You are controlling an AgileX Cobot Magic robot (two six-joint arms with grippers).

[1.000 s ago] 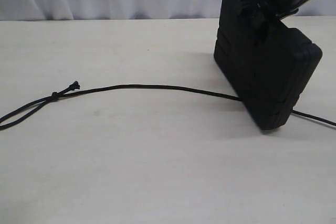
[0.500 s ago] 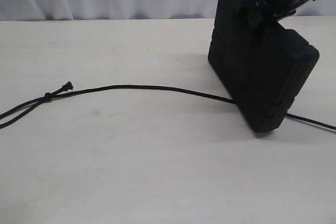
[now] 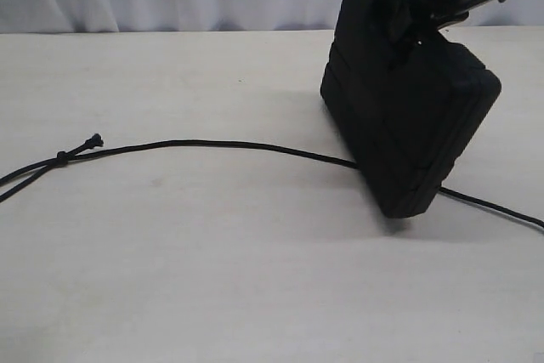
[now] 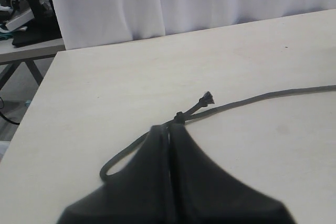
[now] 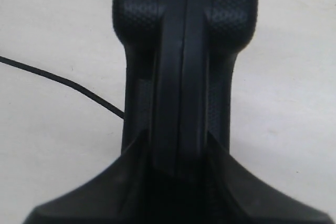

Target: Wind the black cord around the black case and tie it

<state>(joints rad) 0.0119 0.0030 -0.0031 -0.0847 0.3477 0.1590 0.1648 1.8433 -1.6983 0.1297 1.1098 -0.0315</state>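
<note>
Leftward, black case [image 3: 408,125] and black cord [image 3: 212,144] are shifting over desk [image 3: 255,295], cord passing under case. Right jaws are clamping the case; left jaws, showing only wrist-side, are shut on nothing above cord near knot [image 4: 179,115].

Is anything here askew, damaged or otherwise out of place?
The black case is askew: the right gripper holds it tilted, not flat on the table, with the black cord passing under its low corner. Nothing looks damaged.

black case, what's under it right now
The black cord passes beneath the black case, going in on one side and coming out on the other along the table. The stretch underneath is covered, so whether the case presses on it cannot be seen.
</note>
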